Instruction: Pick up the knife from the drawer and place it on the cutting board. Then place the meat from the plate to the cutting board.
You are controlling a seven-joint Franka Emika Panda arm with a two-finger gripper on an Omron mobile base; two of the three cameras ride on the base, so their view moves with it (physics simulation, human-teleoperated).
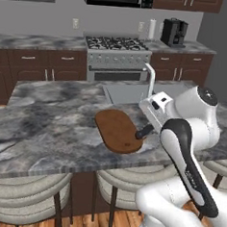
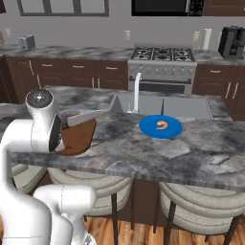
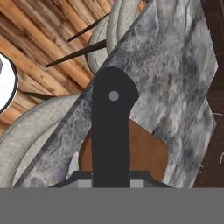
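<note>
Holding the knife in the gripper above the cutting board.

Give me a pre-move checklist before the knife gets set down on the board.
1. Black-handled knife held in the gripper: ok.
2. Knife over the oval brown wooden cutting board: ok, handle at its near end.
3. Board surface free of other things: ok.
4. Blade direction and clearance: cannot tell.
5. Orange-red curved meat on the round blue plate: ok, not yet moved.
6. Grey marble counter between board and plate unobstructed: ok.
</note>
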